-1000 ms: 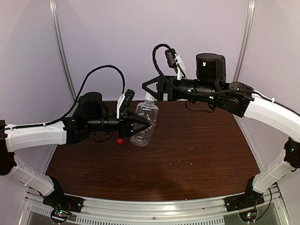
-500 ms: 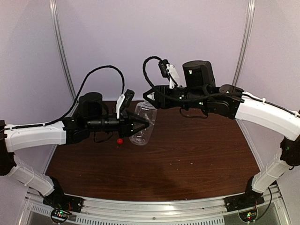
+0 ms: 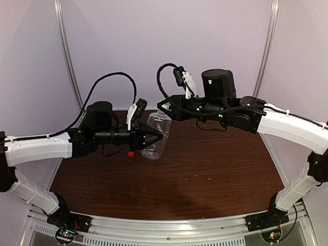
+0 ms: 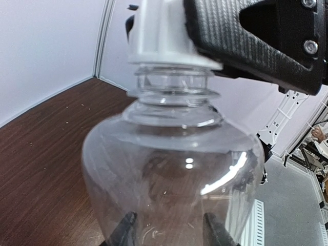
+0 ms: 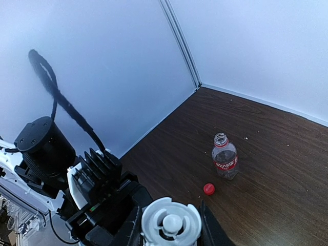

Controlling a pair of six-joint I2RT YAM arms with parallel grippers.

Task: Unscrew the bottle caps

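The left hand (image 3: 155, 137) grips the wide clear bottle (image 4: 174, 169) to brace it while the right hand (image 3: 165, 108) clenches its white cap (image 5: 171, 223), presumably to twist it off.

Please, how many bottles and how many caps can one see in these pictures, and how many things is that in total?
Bottles: 2 (large bottle, small bottle)
Caps: 2 (white cap, red cap)
Total: 4
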